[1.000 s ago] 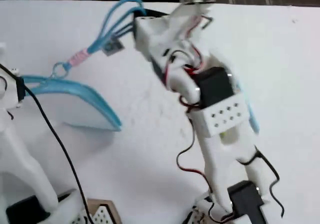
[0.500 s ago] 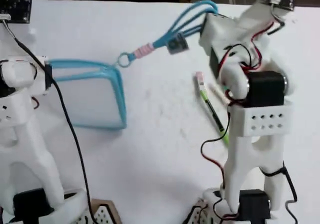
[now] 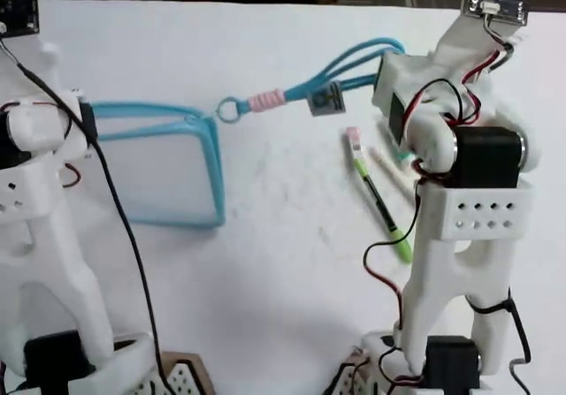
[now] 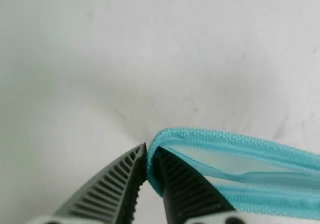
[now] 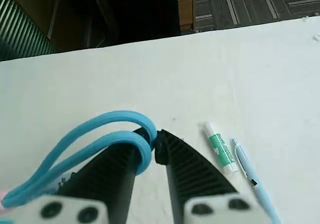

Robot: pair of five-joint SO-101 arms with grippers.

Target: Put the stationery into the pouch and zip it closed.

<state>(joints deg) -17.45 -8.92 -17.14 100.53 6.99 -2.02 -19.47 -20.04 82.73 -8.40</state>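
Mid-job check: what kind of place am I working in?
Likely an indoor lab or office bench: a white table carrying two robot arms, grey tiled floor beyond its far edge, and a pouch, blue cord and green pen laid out.

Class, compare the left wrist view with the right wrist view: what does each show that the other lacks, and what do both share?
Left wrist, not right: left gripper shut on the pouch edge. Right wrist, not left: right gripper shut on the cord, a glue stick and a pen, a dark room behind. Both: the white table.
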